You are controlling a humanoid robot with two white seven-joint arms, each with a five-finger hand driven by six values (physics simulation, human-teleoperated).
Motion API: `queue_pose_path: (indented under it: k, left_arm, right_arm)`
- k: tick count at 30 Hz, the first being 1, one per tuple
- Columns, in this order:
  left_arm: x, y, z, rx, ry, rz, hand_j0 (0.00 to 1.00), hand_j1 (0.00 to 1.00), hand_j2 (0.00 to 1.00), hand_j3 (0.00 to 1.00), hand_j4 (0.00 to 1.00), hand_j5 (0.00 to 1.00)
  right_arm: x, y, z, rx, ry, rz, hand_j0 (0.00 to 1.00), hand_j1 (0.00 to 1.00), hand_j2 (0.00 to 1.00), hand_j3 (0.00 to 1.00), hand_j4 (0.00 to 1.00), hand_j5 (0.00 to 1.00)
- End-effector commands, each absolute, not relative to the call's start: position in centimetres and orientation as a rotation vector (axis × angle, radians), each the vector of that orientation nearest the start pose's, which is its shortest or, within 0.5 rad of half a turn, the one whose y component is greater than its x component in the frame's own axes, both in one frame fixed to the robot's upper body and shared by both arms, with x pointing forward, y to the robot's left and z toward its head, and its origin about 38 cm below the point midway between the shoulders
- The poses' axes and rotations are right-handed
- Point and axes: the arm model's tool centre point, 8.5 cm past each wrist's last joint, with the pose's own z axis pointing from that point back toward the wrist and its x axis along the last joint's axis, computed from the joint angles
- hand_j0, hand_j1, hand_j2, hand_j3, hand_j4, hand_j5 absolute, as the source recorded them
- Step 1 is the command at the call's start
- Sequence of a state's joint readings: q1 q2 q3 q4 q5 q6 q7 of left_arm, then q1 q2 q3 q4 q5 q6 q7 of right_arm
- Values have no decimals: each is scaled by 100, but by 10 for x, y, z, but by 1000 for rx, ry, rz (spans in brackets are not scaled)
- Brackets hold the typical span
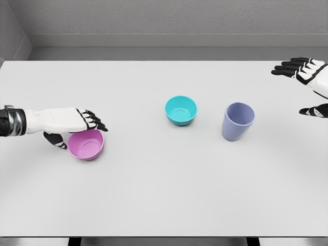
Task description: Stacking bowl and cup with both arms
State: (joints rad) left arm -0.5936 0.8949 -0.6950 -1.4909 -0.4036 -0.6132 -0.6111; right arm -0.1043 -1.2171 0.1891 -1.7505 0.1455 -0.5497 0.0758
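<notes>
Pink bowl (86,144) sits lowest in the head view, on the left part of the white surface (154,195), upright, mouth tipped a little toward the camera. Left hand (72,124) comes in from the left edge and lies over the bowl's rear rim. Its dark fingers (95,121) reach across the top edge; the thumb (55,140) drops down on the bowl's left side. Fingers look extended and open over the rim, so the hand reads as not yet gripping the bowl, though the contact behind the rim is partly hidden.

Teal bowl (181,110) stands upright near the middle of the surface, well apart from the pink one. Lavender cup (238,121) stands just to its right, upright with a slight lean, not touching the teal bowl. Nothing is stacked; all three vessels stand separately.

Right hand (307,82) shows at the right edge, raised above the surface and to the right of the cup, apart from it. Fingers spread, thumb held low, holding nothing.

Grey wall (154,20) runs behind the far edge of the surface.
</notes>
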Motion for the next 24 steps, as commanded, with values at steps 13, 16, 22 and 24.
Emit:
queue_pose_path:
  k: [13, 16, 22, 24]
  left_arm:
    - [399, 305, 184, 278, -1198, -2290, 100, 100, 100, 100, 100, 100]
    - [397, 301, 183, 270, -1202, -2305, 100, 100, 100, 100, 100, 100]
    - [394, 297, 180, 253, -1201, -2318, 100, 100, 100, 100, 100, 100]
    - [394, 297, 180, 253, -1201, -2318, 100, 100, 100, 100, 100, 100]
  right_arm:
    - [346, -391, 291, -588, -1736, 1693, 100, 100, 100, 100, 100, 100]
    - [346, -391, 290, -587, -1731, 1694, 100, 100, 100, 100, 100, 100]
    - [346, -391, 291, -589, -1731, 1695, 100, 100, 100, 100, 100, 100]
    - [346, -392, 290, -590, -1731, 1695, 100, 100, 100, 100, 100, 100]
